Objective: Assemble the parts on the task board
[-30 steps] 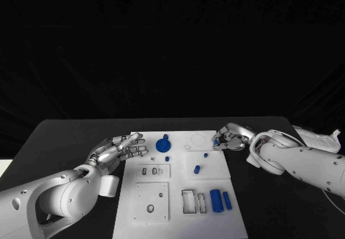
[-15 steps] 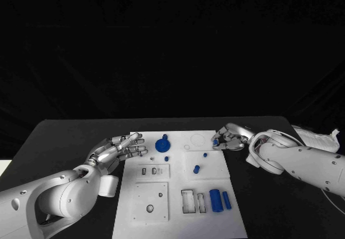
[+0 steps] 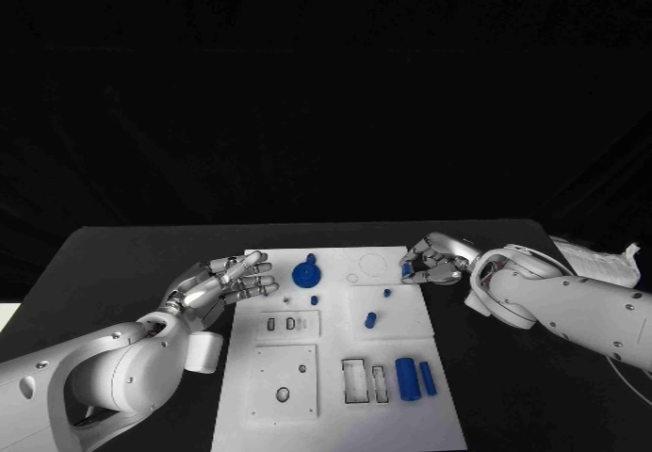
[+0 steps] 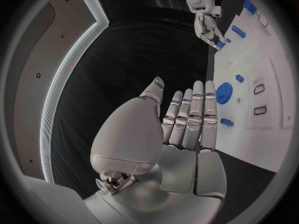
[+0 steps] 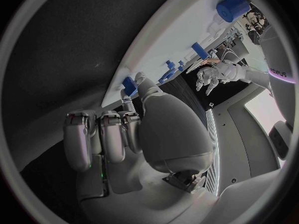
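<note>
The right hand [image 3: 435,261] is pinching a small blue part [image 3: 408,269] at the far right edge of the white task board [image 3: 344,414], so it should be moving slowly, while the left hand [image 3: 218,282] is hovering spread beside the board.

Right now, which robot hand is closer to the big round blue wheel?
Left. The left robot hand hovers open just beside the blue wheel, at the board's edge. The right robot hand is across the board, pinching a small blue piece.

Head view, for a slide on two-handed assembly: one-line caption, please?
Right hand pinches a small blue part at the task board edge; left hand hovers open beside the blue gear.
</note>
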`<control>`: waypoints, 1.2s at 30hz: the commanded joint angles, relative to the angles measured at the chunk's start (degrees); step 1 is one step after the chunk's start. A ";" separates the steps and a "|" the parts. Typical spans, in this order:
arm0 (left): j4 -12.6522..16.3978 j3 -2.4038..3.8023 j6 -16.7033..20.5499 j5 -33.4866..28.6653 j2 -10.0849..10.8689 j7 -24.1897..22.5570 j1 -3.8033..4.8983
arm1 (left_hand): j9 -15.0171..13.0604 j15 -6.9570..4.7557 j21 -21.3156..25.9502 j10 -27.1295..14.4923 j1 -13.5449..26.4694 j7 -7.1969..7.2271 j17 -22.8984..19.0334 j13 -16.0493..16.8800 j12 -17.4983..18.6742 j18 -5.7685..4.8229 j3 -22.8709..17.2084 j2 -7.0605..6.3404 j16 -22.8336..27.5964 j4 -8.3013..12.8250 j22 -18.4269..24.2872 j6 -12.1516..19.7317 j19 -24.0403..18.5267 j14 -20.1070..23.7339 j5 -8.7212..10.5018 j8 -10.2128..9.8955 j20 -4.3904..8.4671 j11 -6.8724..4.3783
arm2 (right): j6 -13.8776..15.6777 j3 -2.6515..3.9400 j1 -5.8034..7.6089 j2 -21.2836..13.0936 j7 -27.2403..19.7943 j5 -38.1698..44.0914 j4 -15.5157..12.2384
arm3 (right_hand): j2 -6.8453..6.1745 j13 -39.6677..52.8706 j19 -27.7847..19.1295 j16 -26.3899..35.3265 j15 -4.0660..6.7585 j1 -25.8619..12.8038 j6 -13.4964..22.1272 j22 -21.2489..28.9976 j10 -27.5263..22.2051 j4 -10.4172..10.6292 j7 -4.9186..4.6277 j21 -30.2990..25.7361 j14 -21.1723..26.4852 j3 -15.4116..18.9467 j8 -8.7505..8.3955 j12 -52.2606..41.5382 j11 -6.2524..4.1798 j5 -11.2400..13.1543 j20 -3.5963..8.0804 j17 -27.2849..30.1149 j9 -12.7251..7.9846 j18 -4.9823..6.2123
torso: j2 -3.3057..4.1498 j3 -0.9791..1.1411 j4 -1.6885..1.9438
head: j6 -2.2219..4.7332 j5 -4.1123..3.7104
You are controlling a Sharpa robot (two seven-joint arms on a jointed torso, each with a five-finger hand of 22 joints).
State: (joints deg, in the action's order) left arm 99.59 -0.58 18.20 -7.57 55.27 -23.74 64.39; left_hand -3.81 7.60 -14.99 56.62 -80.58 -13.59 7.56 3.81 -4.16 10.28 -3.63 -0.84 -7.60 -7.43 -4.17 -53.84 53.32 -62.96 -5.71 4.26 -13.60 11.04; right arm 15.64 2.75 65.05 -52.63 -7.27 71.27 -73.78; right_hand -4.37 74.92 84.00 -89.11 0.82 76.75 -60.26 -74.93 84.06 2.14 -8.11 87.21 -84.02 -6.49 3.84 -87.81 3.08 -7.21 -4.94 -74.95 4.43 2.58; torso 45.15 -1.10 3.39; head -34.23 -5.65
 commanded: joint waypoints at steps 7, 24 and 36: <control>0.07 0.03 -1.14 -0.05 -0.09 -0.17 0.03 | 0.02 0.28 0.26 -0.19 -0.07 -0.67 0.08 -0.04 0.27 0.23 -0.01 0.48 0.18 0.32 0.07 0.07 -0.07 0.17 0.03 -0.25 -0.42 -0.02 | -0.45 0.02 -0.05 0.04 0.13 0.82 -0.01 | -0.27 13.68 2.83 -0.09 0.28 -0.28 0.41 -8.39 4.80 0.01 0.15 0.01 -5.56 0.36 -0.17 0.07 0.00 -0.54 0.07 -13.17 -0.08 -1.08 | 0.01 -0.01 0.02 | 0.18 -0.08; 0.08 0.03 -1.13 -0.05 -0.07 -0.20 0.02 | 0.02 0.28 0.26 -0.19 -0.07 -0.67 0.08 -0.04 0.27 0.23 -0.01 0.48 0.18 0.32 0.07 0.07 -0.07 0.17 0.03 -0.25 -0.42 -0.02 | 0.91 0.03 -0.05 0.16 -0.63 0.50 0.16 | 6.09 14.03 3.09 -0.47 1.53 3.47 -5.00 -8.95 5.07 -2.60 2.10 0.24 -5.76 -5.27 2.12 -0.45 -1.64 4.29 0.98 -14.08 0.90 -1.19 | -0.03 0.00 0.05 | -0.59 -0.32; 0.07 0.03 -1.06 -0.05 -0.06 -0.26 0.02 | 0.03 0.29 0.31 -0.22 0.00 -0.68 0.09 -0.04 0.29 0.23 0.02 0.51 0.26 0.36 0.10 0.10 -0.07 0.17 0.05 -0.30 -0.43 -0.01 | 4.51 0.42 -0.03 0.25 -0.22 0.25 -1.15 | 6.82 14.03 3.12 -0.69 2.04 3.61 -5.96 -9.03 5.08 -3.44 2.62 0.27 -5.87 -6.57 2.56 -0.44 -2.15 4.41 1.53 -14.57 1.12 -1.21 | -0.09 -0.02 -0.03 | -0.58 -0.04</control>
State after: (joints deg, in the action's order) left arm 99.59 -0.58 18.19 -7.57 55.28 -23.65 64.39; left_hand -3.81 7.60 -14.99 56.62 -80.58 -13.59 7.60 3.81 -4.16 10.27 -3.63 -0.84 -7.60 -7.43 -4.12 -53.84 53.32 -62.96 -5.71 4.26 -13.60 11.04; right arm 18.17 3.12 65.05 -52.46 -7.42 71.38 -74.40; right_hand 1.40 74.94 83.91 -89.60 2.38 80.23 -64.10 -74.91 84.15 -1.27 -6.73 87.21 -83.92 -12.76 5.54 -88.03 1.33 -2.62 -3.78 -74.92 4.79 1.99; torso 45.11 -1.10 3.40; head -34.86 -5.83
